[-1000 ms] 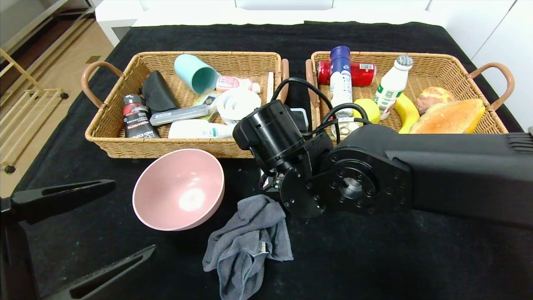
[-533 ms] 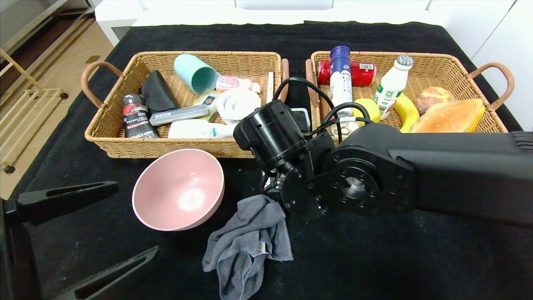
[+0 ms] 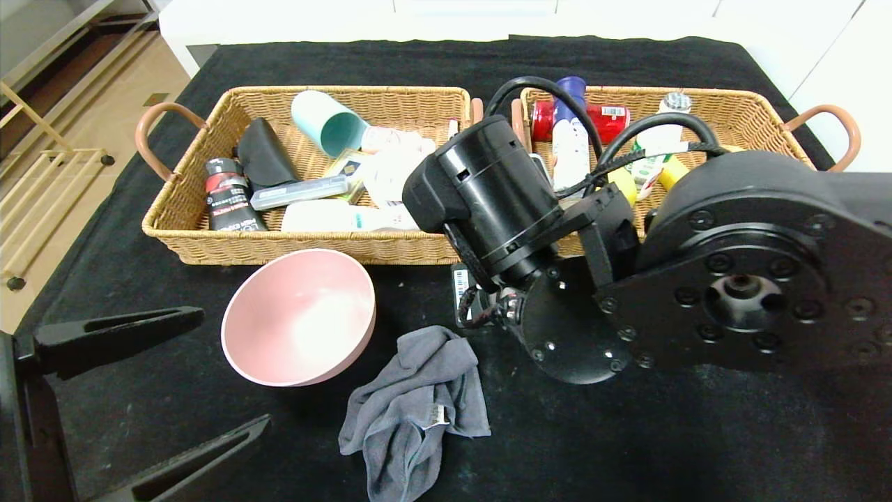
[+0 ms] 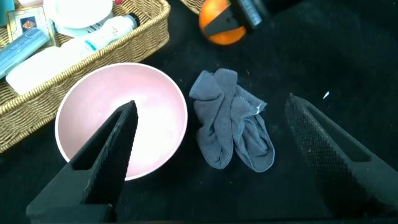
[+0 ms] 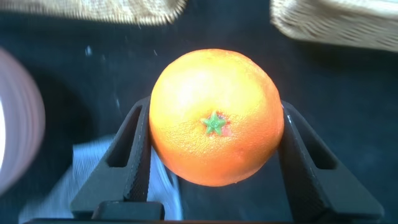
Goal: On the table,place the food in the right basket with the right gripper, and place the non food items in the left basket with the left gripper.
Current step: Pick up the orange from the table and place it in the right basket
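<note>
An orange (image 5: pixel 214 118) sits between the two dark fingers of my right gripper (image 5: pixel 214 112), which is shut on it above the black table (image 3: pixel 627 432). In the head view the right wrist (image 3: pixel 488 202) hides the fingers and the fruit, just in front of the gap between the baskets. The left wrist view shows the orange (image 4: pixel 221 28) held off the cloth. My left gripper (image 4: pixel 210 102) hangs open and empty at the near left, to the left of the pink bowl (image 3: pixel 300 314) and the grey cloth (image 3: pixel 418 397). The left basket (image 3: pixel 209 244) and right basket (image 3: pixel 759 97) stand behind.
The left basket holds a teal cup (image 3: pixel 327 125), a dark bottle (image 3: pixel 226 199) and several other items. In the right basket a white bottle with a blue cap (image 3: pixel 571 132) and a red can (image 3: pixel 606 115) show; my right arm hides much of the rest.
My right arm has lifted and swung toward the right basket, now looming larger and hiding most of that basket. The left gripper has barely moved; bowl and cloth lie as before.
</note>
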Available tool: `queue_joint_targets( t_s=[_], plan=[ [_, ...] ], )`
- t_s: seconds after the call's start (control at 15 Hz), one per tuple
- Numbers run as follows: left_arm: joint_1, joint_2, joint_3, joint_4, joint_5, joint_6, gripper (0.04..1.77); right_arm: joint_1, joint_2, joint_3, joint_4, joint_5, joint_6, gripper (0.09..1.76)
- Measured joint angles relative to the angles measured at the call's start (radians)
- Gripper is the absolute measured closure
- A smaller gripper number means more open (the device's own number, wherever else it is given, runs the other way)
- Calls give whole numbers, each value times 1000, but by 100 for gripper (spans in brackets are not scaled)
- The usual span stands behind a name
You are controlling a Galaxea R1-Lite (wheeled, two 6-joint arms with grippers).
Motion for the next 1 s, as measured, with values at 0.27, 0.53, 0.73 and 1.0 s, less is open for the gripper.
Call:
queue_joint_targets(
  t_s=[0.27, 0.53, 0.73, 1.0],
  plan=[
    [0, 5, 3, 0, 0, 6, 9, 1, -93, 78, 18, 0, 8, 64],
    [0, 7, 5, -1, 0, 6, 9, -42, -156, 92, 20, -1, -10, 64],
    [0, 7, 5, -1, 0, 6, 9, -95, -181, 94, 19, -1, -26, 64],
    [1, 5, 4, -1, 0, 6, 9, -178, -197, 90, 9, 5, -81, 64]
  ],
)
